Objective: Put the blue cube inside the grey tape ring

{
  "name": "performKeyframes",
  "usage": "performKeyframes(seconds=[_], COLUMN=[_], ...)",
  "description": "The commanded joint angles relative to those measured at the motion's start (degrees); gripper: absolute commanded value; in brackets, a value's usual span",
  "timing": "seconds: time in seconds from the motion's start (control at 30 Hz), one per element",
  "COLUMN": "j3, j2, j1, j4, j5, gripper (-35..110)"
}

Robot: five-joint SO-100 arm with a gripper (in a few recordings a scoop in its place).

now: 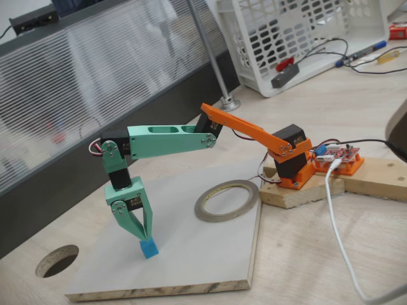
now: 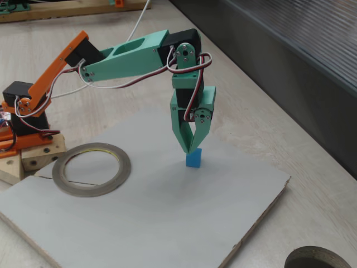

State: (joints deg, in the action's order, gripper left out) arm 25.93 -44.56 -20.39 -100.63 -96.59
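Nearest us, at the near corner of the table, sits a round dark hole with a wooden edge, off to the side of the pale board where the work is going on. On that board the blue cube rests flat directly beneath our gripper, which points straight down with its fingertips meeting in a narrow V at the cube's top edge; the tips look drawn together just over the cube, but they do not clamp it. The grey tape ring lies flat on the same board, well apart from the gripper, back toward the arm's orange base, its opening empty. We judge that we are at the grasping step, with the cube not yet lifted. Next we need a sure hold on the cube, a clean lift off the board, and a swing back toward the base until we hang over the ring's opening, then a gentle release.
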Motion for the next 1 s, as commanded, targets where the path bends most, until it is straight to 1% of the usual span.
performKeyframes(seconds=[0.0,0.97], j3=[-1.4,-1.2], j2=[-1.5,-1.6], j1=[-1.4,-1.3], j4=[0.4,-0.4], j5=[-1.2,-1.2], gripper=[1,1])
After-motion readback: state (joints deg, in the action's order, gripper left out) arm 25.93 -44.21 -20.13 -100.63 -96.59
